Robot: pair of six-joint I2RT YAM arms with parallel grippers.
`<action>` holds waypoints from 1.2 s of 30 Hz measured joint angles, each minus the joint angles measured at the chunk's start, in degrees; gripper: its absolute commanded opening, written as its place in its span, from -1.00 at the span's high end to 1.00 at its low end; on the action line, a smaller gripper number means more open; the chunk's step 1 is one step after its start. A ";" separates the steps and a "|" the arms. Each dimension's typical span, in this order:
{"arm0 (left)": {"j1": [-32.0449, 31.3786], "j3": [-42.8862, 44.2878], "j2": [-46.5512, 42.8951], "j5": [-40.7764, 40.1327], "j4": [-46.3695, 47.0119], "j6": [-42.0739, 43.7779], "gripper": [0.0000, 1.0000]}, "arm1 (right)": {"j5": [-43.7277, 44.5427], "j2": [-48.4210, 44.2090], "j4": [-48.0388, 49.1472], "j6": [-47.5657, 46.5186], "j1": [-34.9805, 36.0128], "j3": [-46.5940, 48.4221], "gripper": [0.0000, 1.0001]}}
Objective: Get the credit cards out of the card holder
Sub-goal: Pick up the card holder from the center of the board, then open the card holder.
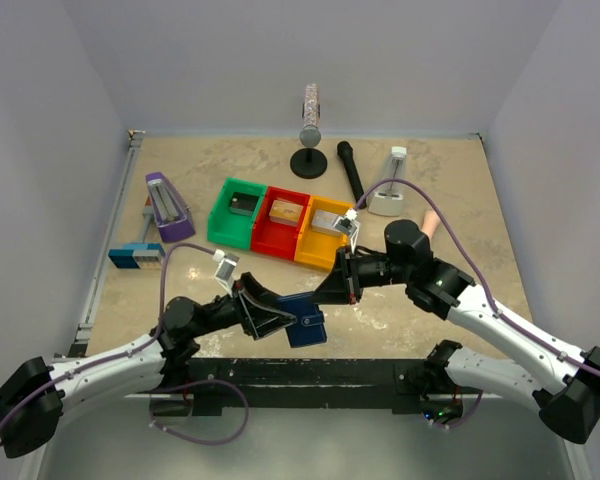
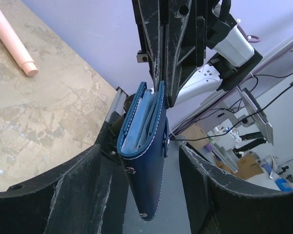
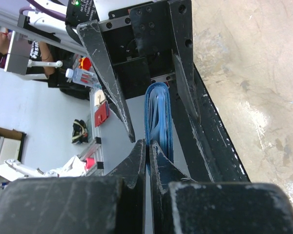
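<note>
You are working in a robotics lab, not a home or a shop. In the top view, the left arm (image 1: pixel 100 372) and the right arm (image 1: pixel 520 335) are bolted to a black rail (image 1: pixel 310 372) at the lower edge of a stone-patterned bench (image 1: pixel 460 200). Plain pale walls (image 1: pixel 50 120) box it in on three sides. At the right of the left wrist view you see loose black cables (image 2: pixel 278 80) and cardboard boxes (image 2: pixel 195 135). At the upper left of the right wrist view, a person (image 3: pixel 36 48) sits behind an aluminium rail (image 3: pixel 19 27).
</note>
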 measured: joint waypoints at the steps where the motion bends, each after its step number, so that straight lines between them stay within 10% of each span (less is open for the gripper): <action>1: 0.00 -0.15 0.57 0.57 0.72 -0.37 -0.35 | -0.02 0.00 0.04 0.02 0.00 0.00 1.00; 24: 0.04 -1.01 1.44 2.84 5.35 -2.45 0.22 | -0.20 0.00 0.13 -0.07 0.00 0.00 1.00; 36: 0.04 -1.01 1.53 2.84 5.64 -2.47 0.07 | -0.83 0.00 -0.07 -0.50 0.00 0.00 1.00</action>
